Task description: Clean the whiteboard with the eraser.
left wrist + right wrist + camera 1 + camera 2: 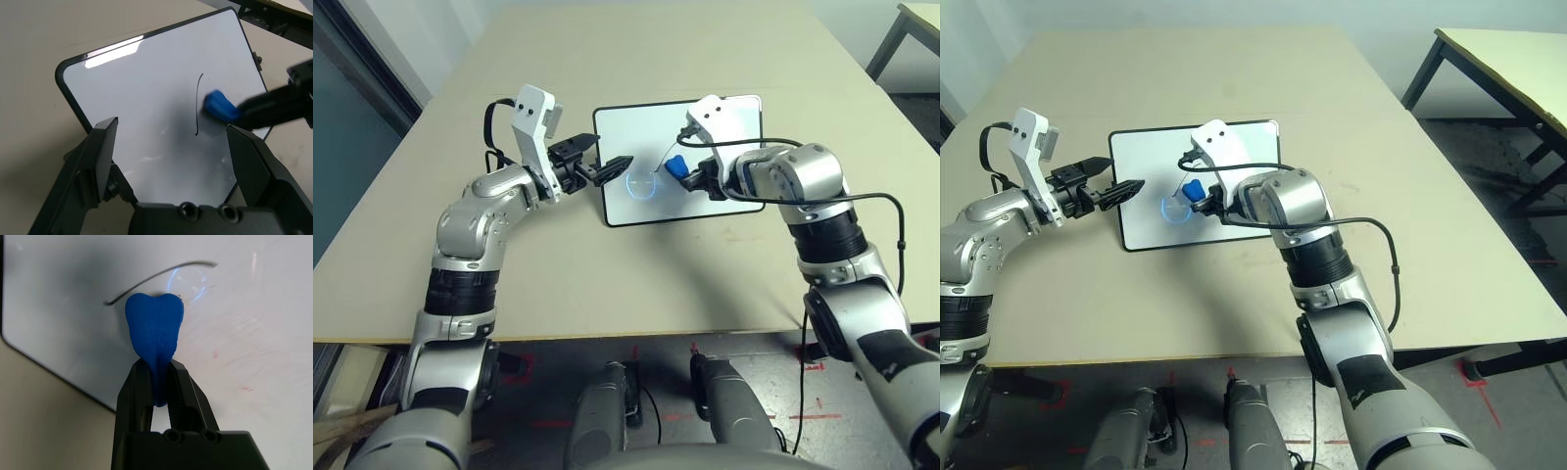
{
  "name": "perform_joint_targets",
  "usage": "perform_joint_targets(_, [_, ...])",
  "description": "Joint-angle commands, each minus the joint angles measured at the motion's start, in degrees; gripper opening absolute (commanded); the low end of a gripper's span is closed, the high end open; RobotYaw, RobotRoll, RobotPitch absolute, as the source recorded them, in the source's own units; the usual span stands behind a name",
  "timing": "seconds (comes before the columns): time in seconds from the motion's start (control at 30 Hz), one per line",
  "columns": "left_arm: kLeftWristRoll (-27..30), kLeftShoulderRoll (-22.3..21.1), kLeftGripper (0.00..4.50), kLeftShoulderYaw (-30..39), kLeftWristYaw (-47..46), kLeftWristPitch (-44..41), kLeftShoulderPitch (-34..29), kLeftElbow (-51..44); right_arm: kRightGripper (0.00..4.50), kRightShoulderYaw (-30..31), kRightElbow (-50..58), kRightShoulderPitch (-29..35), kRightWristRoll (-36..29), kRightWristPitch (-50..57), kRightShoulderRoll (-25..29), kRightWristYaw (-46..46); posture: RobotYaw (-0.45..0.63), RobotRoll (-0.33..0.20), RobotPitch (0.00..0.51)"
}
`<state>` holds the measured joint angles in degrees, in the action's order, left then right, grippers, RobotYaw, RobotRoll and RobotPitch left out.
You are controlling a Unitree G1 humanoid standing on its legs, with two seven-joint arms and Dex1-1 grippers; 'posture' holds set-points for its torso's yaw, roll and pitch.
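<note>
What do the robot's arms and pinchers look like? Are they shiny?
Yes, shiny! Both arms are silver metal with rounded joints and black bands. Each wrist carries a white boxy block, and black cables loop along the arms. The left gripper and right gripper each have two black fingers, broad and flat, with small screws at the base.

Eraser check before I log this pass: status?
Right gripper shut on eraser, at the dark line on the whiteboard. Left gripper open over board's left edge. Nothing in the way.
</note>
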<state>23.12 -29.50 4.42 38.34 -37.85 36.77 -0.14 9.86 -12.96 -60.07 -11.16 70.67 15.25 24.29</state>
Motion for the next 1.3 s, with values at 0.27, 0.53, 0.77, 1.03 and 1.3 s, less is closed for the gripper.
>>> perform_joint_targets(0.27, [0.50, -2.49, 4.50, 0.49, 1.49, -1.67, -1.18, -1.00, 0.38, 0.28, -1.42, -1.34, 0.11, 0.24, -0.97, -0.56, -0.08, 0.000, 0.159])
perform_joint_targets(0.53, [0.52, -2.55, 4.50, 0.30, 1.54, -1.90, -1.54, -1.33, 0.38, 2.86, 5.87, 2.70, -0.80, 5.12, -0.91, 0.31, -0.07, 0.000, 0.153])
perform_joint_targets(0.77, [0.58, -3.51, 4.50, -0.23, 2.77, -3.16, -2.55, -2.08, 0.38, -1.67, -6.74, -3.97, 1.83, -4.43, -0.48, -2.17, -0.07, 0.000, 0.156])
perform_joint_targets(1.03, [0.97, -3.89, 4.50, -0.13, 3.25, -4.82, -3.92, -3.81, 0.38, 2.96, 2.95, 1.63, -0.60, 3.60, -2.03, -0.24, -0.07, 0.000, 0.160])
perform_joint_targets(1.3, [1.08, -3.91, 4.50, -0.15, 3.47, -5.39, -4.27, -4.25, 0.38, -0.06, -3.20, -2.39, 1.41, -2.30, -1.67, -1.91, -0.07, 0.000, 0.162])
